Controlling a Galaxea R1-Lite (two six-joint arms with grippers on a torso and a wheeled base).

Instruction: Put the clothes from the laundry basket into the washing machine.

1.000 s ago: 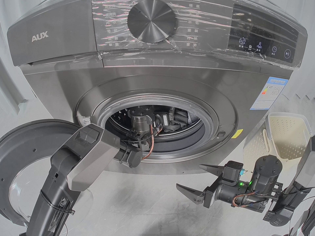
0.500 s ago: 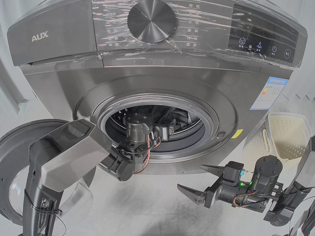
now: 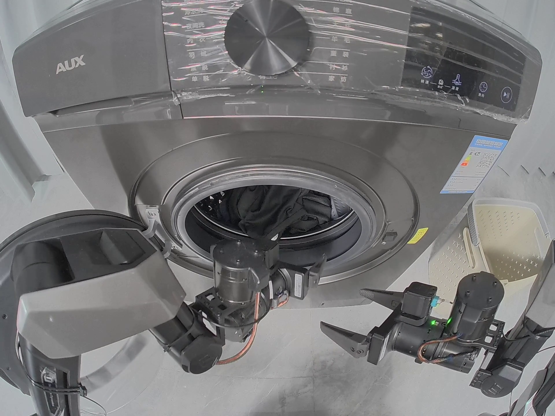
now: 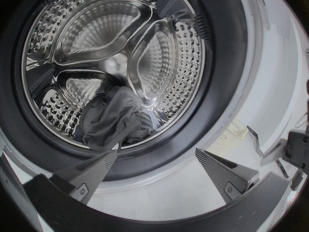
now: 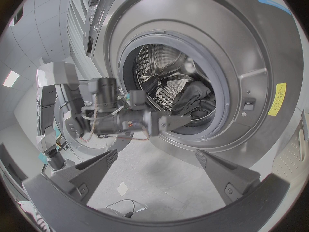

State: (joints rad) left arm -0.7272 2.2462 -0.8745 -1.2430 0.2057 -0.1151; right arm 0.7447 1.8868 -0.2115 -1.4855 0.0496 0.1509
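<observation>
**While dark garment (image 4: 112, 120) lies in drum (image 4: 96, 26), both grippers hang empty**

Since the left gripper (image 4: 156, 152) sits just outside the washing machine (image 3: 289, 140) opening, jaws wide apart with nothing held, the step reads as release done. The dark garment is low at the drum's front, near the door seal (image 4: 225, 49). It's a crumpled heap with no clean long axis, spread roughly side to side, one fold pointing out at the opening. The right gripper (image 3: 342, 308) hangs low beside the machine, wide open, empty. The laundry basket (image 3: 509, 238) is just beside the machine, far right. Its visible lattice is bare, the rest hidden by the arm. Next, likely: check the basket for more, right arm nearest.
</observation>
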